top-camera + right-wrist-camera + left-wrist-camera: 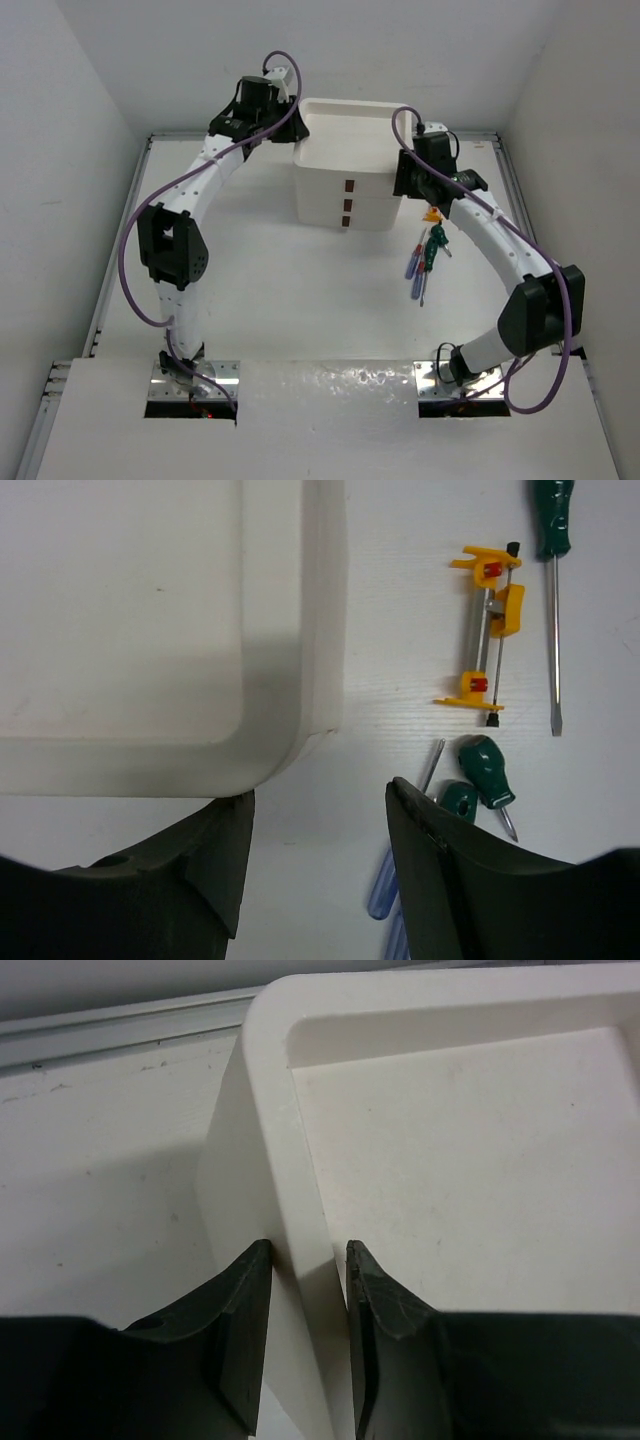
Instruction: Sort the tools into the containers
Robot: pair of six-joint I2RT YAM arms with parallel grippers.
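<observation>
- Tools (425,255) bunched on table (250,300), just right of white drawer unit (320,195) — long axes mostly running near-to-far.
- Right wrist view: long green screwdriver (552,580) alongside yellow piece (485,630), handle up-frame, flat tip down-frame; stubby green screwdriver (487,770) and blue handles (385,890) lower down.
- Left gripper (308,1260) pinching the unit's top rim, one finger each side.
- Right gripper (320,800) spread — just off the unit's corner, gripping nothing.

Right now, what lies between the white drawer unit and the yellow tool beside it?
Nothing. In the right wrist view, only a strip of bare table separates the side of the drawer unit from the yellow tool.
</observation>
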